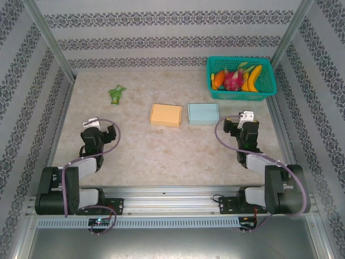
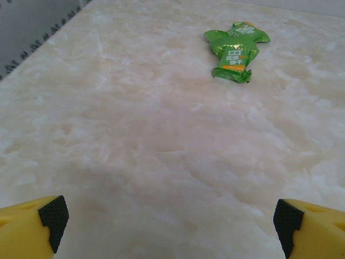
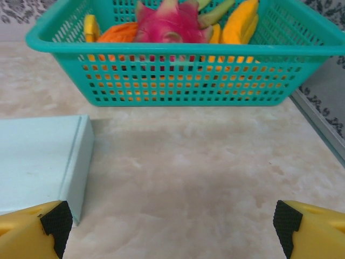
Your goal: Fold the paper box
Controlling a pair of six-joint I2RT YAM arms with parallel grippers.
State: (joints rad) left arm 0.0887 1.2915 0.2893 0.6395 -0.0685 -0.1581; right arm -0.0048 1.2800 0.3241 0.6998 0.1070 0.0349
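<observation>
hands: left hand (image 2: pixel 172 224) and right hand (image 3: pixel 172 224) spread, empty (likely ready to reach) | boxes: orange box (image 1: pixel 165 115) at left's 3 o'clock, blue box (image 1: pixel 203 113) at right's 9 o'clock, side by side on bench (image 1: pixel 161 154)

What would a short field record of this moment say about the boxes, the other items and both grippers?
orange box: flat on the table, near centre, nothing gripping it
blue box: right of the orange box, small gap between
basket: teal, far right corner, holds fruit
green packet: far left, alone
left gripper: open, over bare table
right gripper: open, by the blue box's right edge, holding nothing
</observation>
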